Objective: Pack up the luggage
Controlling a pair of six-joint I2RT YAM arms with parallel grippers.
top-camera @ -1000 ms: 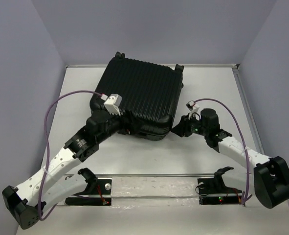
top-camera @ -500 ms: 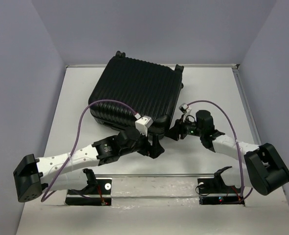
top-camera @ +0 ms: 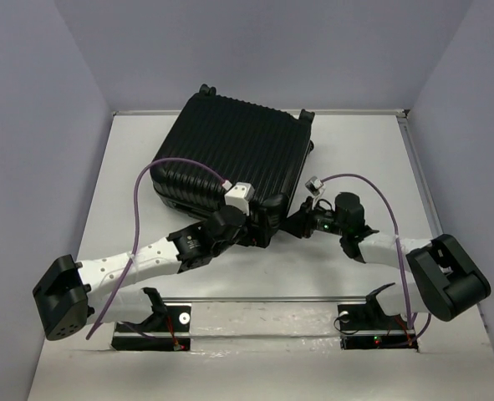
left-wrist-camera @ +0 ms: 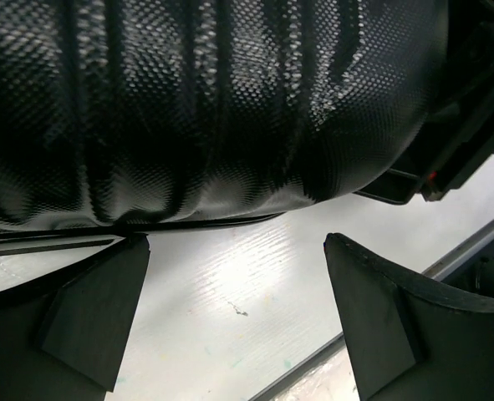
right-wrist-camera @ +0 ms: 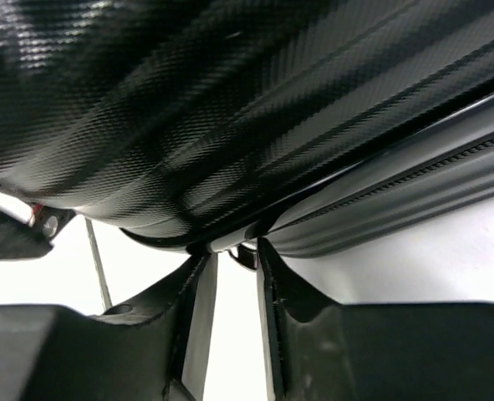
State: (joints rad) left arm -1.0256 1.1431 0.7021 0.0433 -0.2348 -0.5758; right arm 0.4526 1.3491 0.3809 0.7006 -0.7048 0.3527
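The left fingers (left-wrist-camera: pixel 88 326) were spread wide and the right fingers (right-wrist-camera: pixel 195 317) nearly together (whether pinching anything was unclear), both at the near edge of the large black ribbed hard-shell suitcase (top-camera: pixel 234 154) lying flat on the white table (top-camera: pixel 364 150).
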